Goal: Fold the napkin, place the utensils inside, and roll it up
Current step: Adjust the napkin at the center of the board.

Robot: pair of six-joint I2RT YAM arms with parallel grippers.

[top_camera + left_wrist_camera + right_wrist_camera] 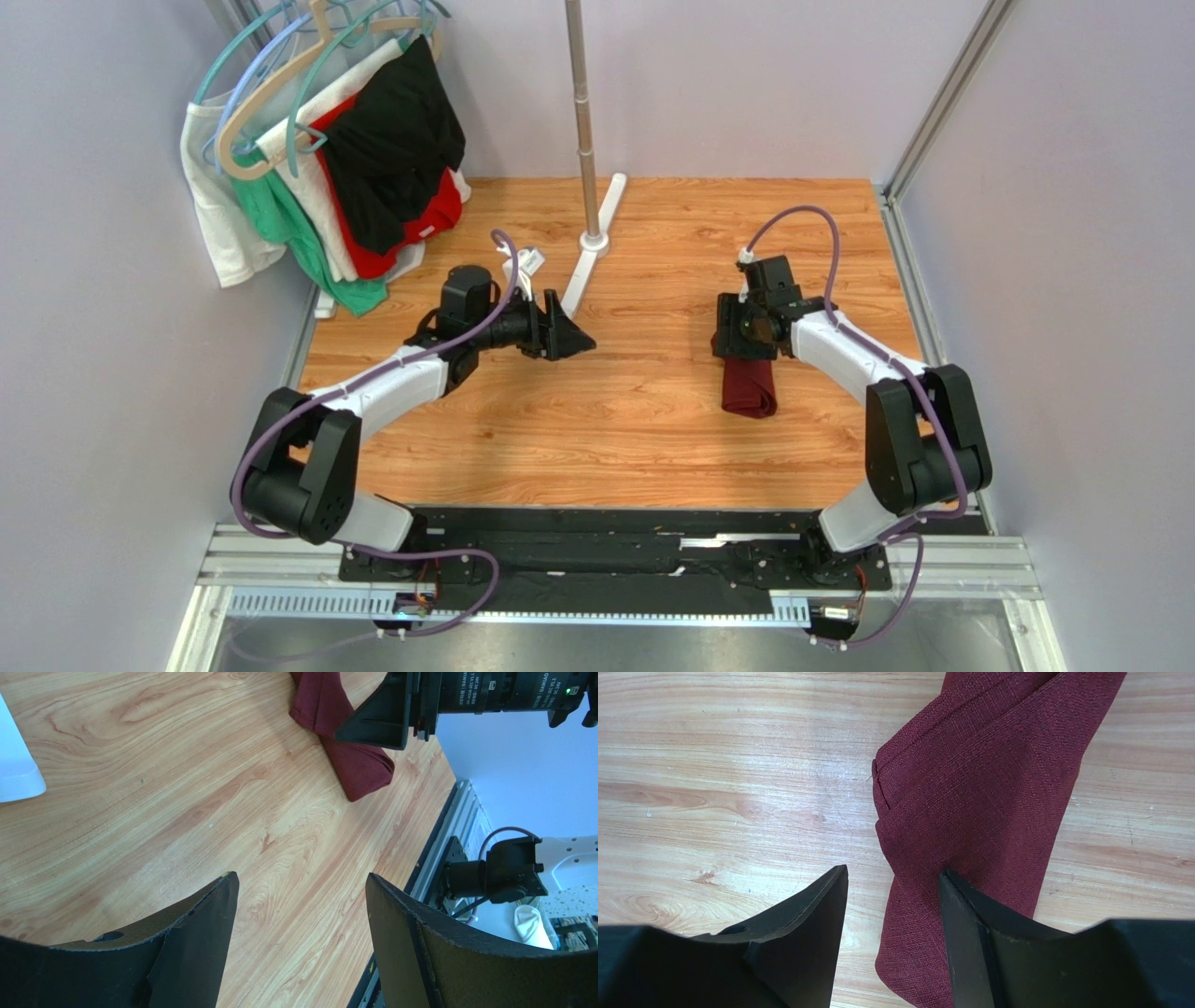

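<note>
Wood counter (617, 434), grey walls close on the left and right. Napkin (990, 812) lies on the right side as a long folded band: soft, limp, light, so pinch a doubled edge. Right tool (892, 873) is spread, straddling its left edge, not gripping yet. Left tool (300, 878) is spread and empty at centre-left. Bare wood between them gives room to move.

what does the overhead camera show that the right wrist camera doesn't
Only the overhead view: both arms, the left gripper open over bare wood, the clothes on hangers in the far left corner, and the metal pole.

Only the right wrist view: the napkin up close, its overlapping folds and weave, with one long edge lying between the spread fingers of the right gripper.

Both: the maroon napkin folded into a narrow strip, the wooden table, and the right gripper over the napkin. Neither shows a spoon.
</note>
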